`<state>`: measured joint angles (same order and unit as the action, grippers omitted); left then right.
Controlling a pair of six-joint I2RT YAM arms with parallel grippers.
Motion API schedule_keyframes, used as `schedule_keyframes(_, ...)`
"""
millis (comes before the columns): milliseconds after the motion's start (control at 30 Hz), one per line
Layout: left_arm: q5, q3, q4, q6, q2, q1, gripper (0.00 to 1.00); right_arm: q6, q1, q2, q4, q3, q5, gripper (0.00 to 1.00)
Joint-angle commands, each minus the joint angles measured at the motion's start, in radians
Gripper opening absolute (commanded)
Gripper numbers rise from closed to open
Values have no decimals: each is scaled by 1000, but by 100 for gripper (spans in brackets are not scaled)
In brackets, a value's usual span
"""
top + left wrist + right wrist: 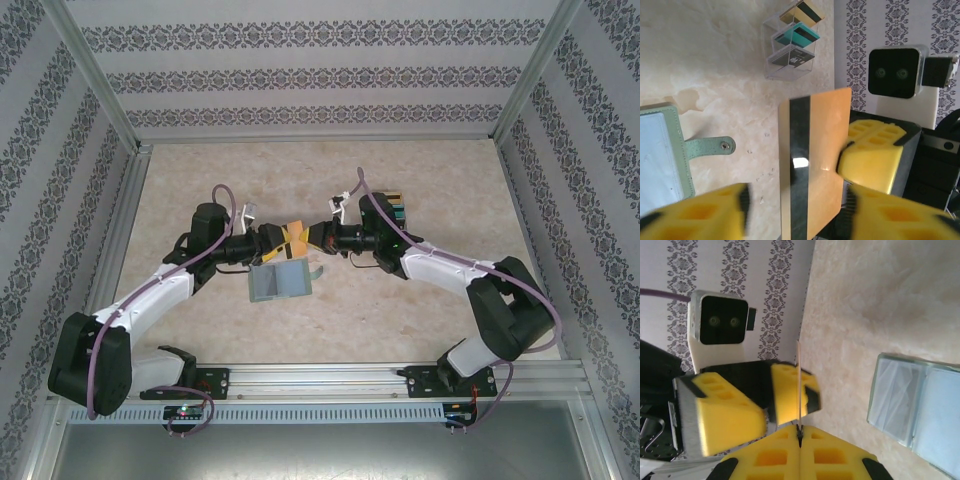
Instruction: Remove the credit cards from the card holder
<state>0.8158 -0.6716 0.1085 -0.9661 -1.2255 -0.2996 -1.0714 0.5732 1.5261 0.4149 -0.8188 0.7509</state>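
Now, gold credit card (815, 165) edge-on within right end effector (800, 429).

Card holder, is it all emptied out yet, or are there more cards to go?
Nearly, it seems. Three credit cards already sit in the clear rack. The right gripper pinches a yellow-gold card, with the left gripper open around it. That card needs setting down. The card holder lies open; the pockets I can see look empty.

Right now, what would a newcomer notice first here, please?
The arms meet mid-table: the right end effector is shut on an orange-gold striped card between the left end effector's open jaws. Below lies the grey-green card holder, open; a clear rack of cards stands beyond the right arm.
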Motion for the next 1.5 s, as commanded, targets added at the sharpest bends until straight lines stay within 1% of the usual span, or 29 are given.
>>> schedule_keyframes(0,-6,-47,-45,44,16,5,86,46,-38,-60,-42,13,3,0)
schedule_keyframes(100,-35,-70,-109,72,36,19,100,118,-71,-114,-172,2,-64,0)
schedule_keyframes(167,-52,-82,-150,96,50,25,99,196,-87,-161,-289,-17,-156,0)
schedule_keyframes(233,-73,-97,-198,123,63,30,99,302,-90,-203,-439,-55,-283,0)
schedule_keyframes(333,-90,-117,-244,155,76,35,99,531,-91,-231,-644,-142,-437,0)
schedule_keyframes(433,-90,-136,-274,176,80,37,99,790,-96,-236,-757,-198,-543,0)
schedule_keyframes(533,-90,-148,-291,192,87,39,99,1022,-108,-243,-779,-205,-627,0)
schedule_keyframes(633,-96,-151,-309,216,107,38,99,1257,-123,-256,-772,-197,-672,0)
schedule_keyframes(733,-113,-164,-367,266,126,38,99,1459,-136,-245,-778,-223,-717,0)
schedule_keyframes(833,-108,-178,-413,305,137,38,99,1649,-162,-197,-816,-276,-731,0)
schedule_keyframes(967,-103,-177,-429,317,151,37,99,1928,-195,-131,-828,-304,-724,0)
schedule_keyframes(1100,-97,-165,-432,311,169,38,99,2078,-241,-57,-849,-364,-711,0)
schedule_keyframes(1167,-95,-160,-435,310,180,37,99,2169,-247,-21,-854,-382,-734,0)
schedule_keyframes(1300,-102,-145,-450,308,200,37,99,2284,-262,37,-854,-418,-743,0)
schedule_keyframes(1367,-104,-141,-457,307,207,37,99,2328,-267,63,-857,-428,-750,0)
schedule_keyframes(1467,-113,-132,-457,302,219,38,99,2330,-278,94,-853,-442,-745,0)
